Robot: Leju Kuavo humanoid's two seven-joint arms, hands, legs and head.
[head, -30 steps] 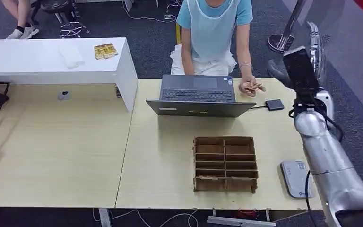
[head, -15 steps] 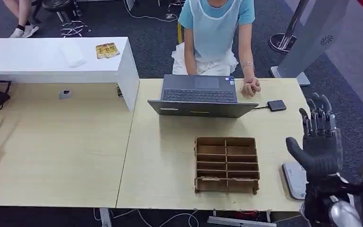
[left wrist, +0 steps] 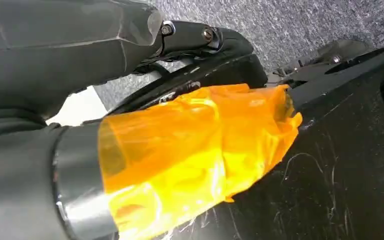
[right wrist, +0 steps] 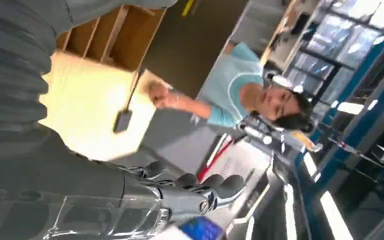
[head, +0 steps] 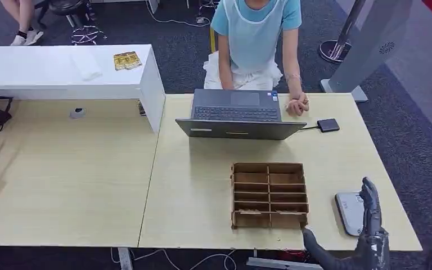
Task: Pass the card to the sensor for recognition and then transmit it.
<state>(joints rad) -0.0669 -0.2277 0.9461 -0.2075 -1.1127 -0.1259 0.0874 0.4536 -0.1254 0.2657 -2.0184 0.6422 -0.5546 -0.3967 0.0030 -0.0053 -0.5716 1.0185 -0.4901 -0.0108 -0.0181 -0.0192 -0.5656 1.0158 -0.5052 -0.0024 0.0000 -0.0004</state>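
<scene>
In the head view no writing can be read: the grey, rounded-corner sensor (head: 350,212) near the pale wooden table's (head: 202,169) right front corner carries a small mark too fine to make out, and a yellow printed packet (head: 126,60) on the white counter (head: 62,73) is likewise illegible. Just left of the sensor stands a brown cardboard divider tray (head: 268,195), partitioned into narrow slots, and behind it an open dark grey laptop (head: 237,114) with a small black box (head: 328,125) cabled to its right. A person in a light blue top (head: 256,34) sits beyond the laptop, one fist resting on the table edge. The right hand (head: 365,236) rises at the table's front edge by the sensor, dark fingers straight and apart, thumb spread wide, holding nothing. The left wrist view is close on glossy black parts and crinkled, translucent orange film (left wrist: 195,155); whether the left hand's fingers are open or closed cannot be told. The right wrist view shows the same hand (right wrist: 195,192), fingers extended over the table, the tray (right wrist: 110,35) and the black box (right wrist: 122,121). I cannot find the card in any view.
</scene>
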